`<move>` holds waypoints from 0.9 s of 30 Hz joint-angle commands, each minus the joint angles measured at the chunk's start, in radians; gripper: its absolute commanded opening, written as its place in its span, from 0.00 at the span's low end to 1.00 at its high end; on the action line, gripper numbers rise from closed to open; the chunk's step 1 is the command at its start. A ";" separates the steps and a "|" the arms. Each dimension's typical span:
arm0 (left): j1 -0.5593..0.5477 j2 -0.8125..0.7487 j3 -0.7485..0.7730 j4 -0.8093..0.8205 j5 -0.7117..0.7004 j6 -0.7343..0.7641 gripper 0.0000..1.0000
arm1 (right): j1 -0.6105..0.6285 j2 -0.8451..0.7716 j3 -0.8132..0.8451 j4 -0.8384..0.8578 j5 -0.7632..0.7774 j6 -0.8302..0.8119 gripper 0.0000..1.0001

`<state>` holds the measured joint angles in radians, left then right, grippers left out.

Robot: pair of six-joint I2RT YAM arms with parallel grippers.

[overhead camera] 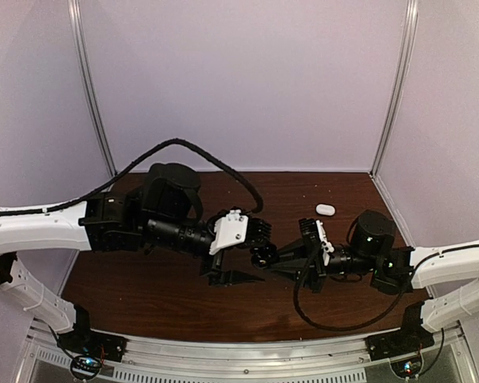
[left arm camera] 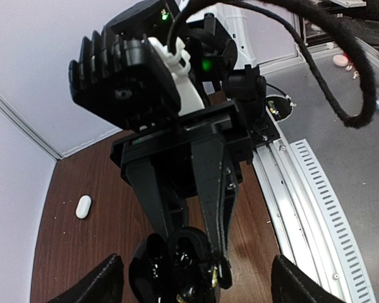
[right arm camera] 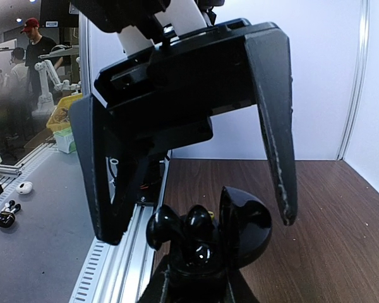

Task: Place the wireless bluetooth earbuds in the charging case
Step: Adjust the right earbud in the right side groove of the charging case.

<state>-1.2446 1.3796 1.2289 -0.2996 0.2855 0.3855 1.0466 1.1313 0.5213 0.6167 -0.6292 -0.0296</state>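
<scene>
Right gripper (left arm camera: 192, 249): clenched on the lower body of the charging case (right arm camera: 202, 255). The case appears to be held clear of the table (overhead camera: 160, 295), near its middle and between the two arms, with the hinged lid (right arm camera: 246, 221) thrown back. Judged purpose: the right arm serves as a vice, presenting the open case so the opposing tool can work on it. The case as seen is glossy black. The earbuds (right arm camera: 177, 226) are the same black, two rounded lumps side by side in the base. They stand a little proud of the rim, so it cannot be told whether they are pressed fully home. Left gripper (right arm camera: 199, 224): released, jaws spread wide to either side of the case, touching neither it nor the buds, with nothing carried between them. That stance suits a tool with no load left to deliver, though this is inference only. The lid is not yet closed, so closing it and checking the seating are judged the outstanding steps. Risk: the right arm's clamp must resist any push on the lid, or the case will swivel in the grip. Also noted: a small white oval object (overhead camera: 326, 209) on the table just behind the right gripper (too small here to identify).
</scene>
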 commanded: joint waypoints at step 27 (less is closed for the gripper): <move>-0.008 0.044 0.041 0.102 -0.045 -0.062 0.59 | 0.001 -0.014 0.032 -0.014 -0.029 -0.035 0.00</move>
<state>-1.2499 1.4113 1.2381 -0.2684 0.2256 0.3561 1.0466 1.1313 0.5270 0.5968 -0.6434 -0.0563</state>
